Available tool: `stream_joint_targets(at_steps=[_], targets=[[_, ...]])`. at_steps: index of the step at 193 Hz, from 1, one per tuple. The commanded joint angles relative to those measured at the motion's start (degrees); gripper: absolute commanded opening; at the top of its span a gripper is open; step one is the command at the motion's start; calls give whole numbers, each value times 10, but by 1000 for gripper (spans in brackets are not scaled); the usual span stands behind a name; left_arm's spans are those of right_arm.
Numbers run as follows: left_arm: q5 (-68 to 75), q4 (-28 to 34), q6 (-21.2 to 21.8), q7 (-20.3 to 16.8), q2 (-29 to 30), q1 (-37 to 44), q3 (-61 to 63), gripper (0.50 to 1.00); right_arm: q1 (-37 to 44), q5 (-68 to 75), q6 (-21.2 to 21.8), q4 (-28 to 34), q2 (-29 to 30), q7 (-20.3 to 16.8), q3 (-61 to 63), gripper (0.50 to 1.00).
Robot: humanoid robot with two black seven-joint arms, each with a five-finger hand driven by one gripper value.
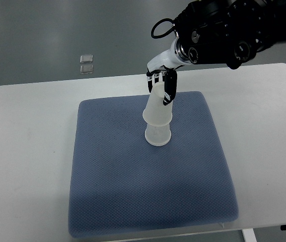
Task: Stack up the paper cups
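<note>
Two white paper cups stand upside down on the blue mat (pixel 113 176), one over the other. The lower cup (pixel 157 136) rests with its rim on the mat. The upper cup (pixel 158 110) sits partly down over it, tilted slightly. My right hand (pixel 162 86) comes in from the upper right, and its fingers (pixel 169 89) are curled around the base end of the upper cup. How far the upper cup has seated on the lower one cannot be told. The left arm does not show.
The mat lies on a white table (pixel 27 151) whose edges show at left, right and back. Two small clear objects (pixel 86 63) lie on the grey floor beyond the table's far edge.
</note>
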Motion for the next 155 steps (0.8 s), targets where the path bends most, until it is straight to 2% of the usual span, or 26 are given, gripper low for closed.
stream_joint_targets(at_steps=[1,76,114,140,155], targets=[[0,0,0,0,0,0,0,1000,-5,0,0,0,0,0,1,793],[0,0,0,0,0,1,0,1000,-21,0,-2,-12,0,0,1,805],[0,1,0,0,0,1,-1,1000,2,13,2,-15,0,4,7,821],[0,1,0,0,0,1,0,1000,-2,75,-5,-72,-41,9,20,821],[0,1,0,0,0,1,0,1000,-49,129,-35,-116,-79,18,67,821]])
